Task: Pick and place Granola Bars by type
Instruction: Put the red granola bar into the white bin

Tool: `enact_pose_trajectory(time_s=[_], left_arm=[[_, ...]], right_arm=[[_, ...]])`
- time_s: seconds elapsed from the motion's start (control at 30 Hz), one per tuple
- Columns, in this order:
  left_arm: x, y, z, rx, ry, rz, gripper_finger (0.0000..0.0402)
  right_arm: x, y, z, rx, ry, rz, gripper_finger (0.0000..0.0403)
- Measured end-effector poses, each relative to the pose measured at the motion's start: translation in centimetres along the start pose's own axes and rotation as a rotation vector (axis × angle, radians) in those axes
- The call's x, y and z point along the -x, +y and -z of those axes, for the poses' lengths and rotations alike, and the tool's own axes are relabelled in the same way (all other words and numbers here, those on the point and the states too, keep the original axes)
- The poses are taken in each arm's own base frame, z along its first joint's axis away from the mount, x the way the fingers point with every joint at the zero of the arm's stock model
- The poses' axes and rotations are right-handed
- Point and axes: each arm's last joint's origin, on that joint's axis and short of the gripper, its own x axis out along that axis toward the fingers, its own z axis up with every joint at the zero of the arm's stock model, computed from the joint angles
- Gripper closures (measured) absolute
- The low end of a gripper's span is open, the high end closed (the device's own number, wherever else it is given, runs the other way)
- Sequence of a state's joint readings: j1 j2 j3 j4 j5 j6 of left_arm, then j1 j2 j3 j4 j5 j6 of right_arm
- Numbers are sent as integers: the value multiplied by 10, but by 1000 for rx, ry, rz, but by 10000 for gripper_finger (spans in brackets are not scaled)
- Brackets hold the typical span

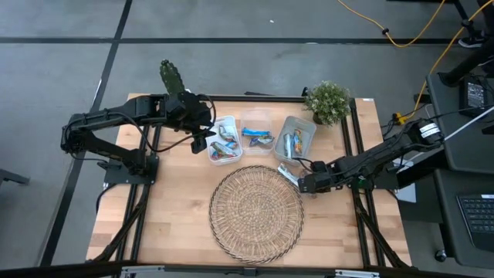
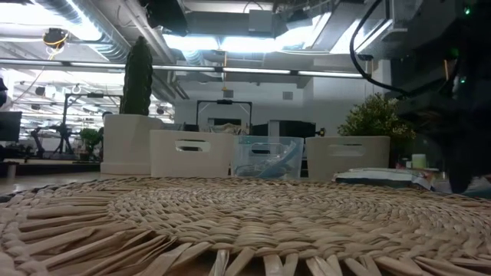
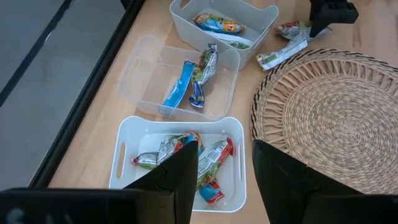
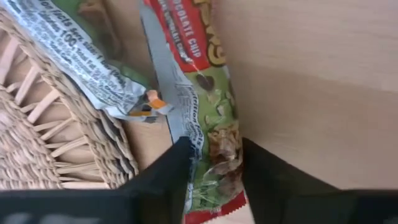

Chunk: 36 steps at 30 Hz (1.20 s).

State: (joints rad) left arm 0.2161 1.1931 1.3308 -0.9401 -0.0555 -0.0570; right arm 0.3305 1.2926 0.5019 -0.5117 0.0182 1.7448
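Two granola bars lie on the table at the woven mat's far right edge. My right gripper is down at them. In the right wrist view its fingers close around a green and red bar. A silvery white bar lies beside it, partly on the mat. My left gripper hovers open over the left white tub, which holds several bars. The clear middle tub holds blue bars, and the far tub holds more. My right gripper pinches the green and red bar between its two fingers, across the bar's width near one end. The fingers come down steeply from above. The wrapper looks crinkled between them, and the bar still lies flat on the table.
The round woven mat fills the table's near middle. The three tubs stand in a row at the far side. A cactus stands at the far left and a leafy pot plant at the far right. Bare wood lies left of the mat.
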Motion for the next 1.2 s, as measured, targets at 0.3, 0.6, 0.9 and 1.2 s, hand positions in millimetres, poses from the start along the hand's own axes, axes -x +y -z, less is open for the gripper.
enact_pose_trajectory(time_s=[0.3,0.6,0.9,1.2], left_arm=[[0,0,0,0,-1,-6,258],[0,0,0,0,-1,-6,258],[0,0,0,-16,-1,-7,258],[0,0,0,-19,-1,-8,258]], right_arm=[[0,3,3,53,78,-19,352],[23,13,25,138,167,74,355],[89,36,46,232,60,157,356],[199,74,45,504,-411,-173,356]])
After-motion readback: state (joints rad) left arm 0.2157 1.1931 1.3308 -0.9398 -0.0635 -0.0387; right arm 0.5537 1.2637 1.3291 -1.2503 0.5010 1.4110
